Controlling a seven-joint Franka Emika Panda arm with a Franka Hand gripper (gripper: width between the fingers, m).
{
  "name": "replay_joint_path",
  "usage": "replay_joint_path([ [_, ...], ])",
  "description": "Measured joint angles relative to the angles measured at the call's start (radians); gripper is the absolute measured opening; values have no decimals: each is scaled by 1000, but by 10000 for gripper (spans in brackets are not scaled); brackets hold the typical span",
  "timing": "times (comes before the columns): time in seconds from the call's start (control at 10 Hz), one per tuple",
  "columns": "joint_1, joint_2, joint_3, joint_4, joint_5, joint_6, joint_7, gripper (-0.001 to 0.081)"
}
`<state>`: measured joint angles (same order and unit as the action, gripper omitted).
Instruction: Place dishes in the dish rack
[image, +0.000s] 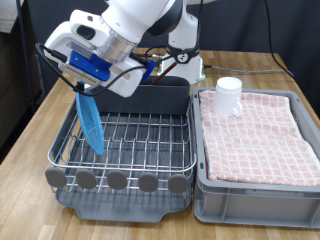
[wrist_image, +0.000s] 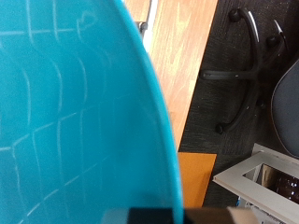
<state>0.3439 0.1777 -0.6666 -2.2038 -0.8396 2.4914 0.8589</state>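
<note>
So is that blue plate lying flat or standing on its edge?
On edge: the blue plate hangs upright from the pincer, its lower rim down at the dish rack's wire grid.

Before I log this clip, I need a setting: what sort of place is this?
Probably a lab or office: a wooden table holds a dish rack, with an office chair nearby; the gripper holds a plate.
</note>
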Motion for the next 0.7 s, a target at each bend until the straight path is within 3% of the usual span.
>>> replay_joint_path([
  [0.7, 0, 11, 0, -16, 44, 13, 35, 23],
])
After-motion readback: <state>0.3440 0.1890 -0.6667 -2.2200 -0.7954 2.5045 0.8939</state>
